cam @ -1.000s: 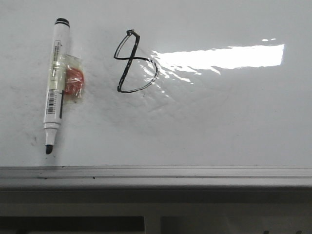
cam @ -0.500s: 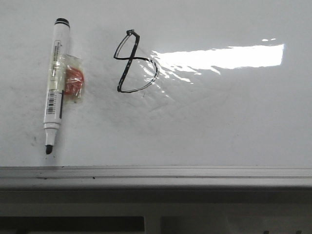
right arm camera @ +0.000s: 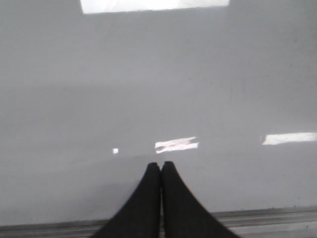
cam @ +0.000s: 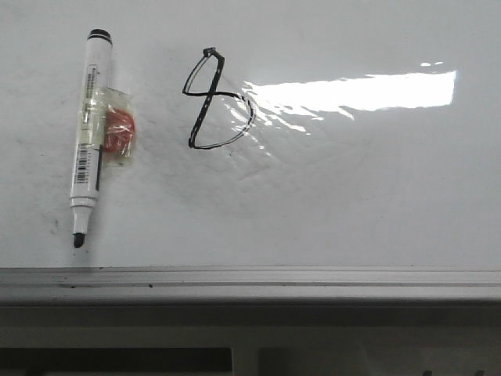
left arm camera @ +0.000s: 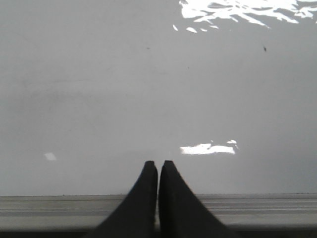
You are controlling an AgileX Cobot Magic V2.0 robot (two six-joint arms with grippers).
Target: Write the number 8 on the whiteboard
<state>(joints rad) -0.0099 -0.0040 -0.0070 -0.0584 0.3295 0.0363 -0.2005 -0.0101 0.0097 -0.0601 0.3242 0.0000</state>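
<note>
The number 8 (cam: 218, 100) is drawn in thin black line on the whiteboard (cam: 352, 196), left of a bright glare patch. A white marker (cam: 88, 133) lies on the board at the far left, uncapped, its black tip pointing at the near frame edge. Neither gripper shows in the front view. My left gripper (left arm camera: 158, 166) is shut and empty over the board's near edge. My right gripper (right arm camera: 160, 167) is shut and empty, also just past the near edge. Neither wrist view shows the 8 or the marker.
A small clear packet with orange contents (cam: 119, 131) is taped beside the marker's body. The grey metal frame edge (cam: 250, 282) runs along the near side of the board; it also shows in the left wrist view (left arm camera: 59, 208) and in the right wrist view (right arm camera: 277, 220).
</note>
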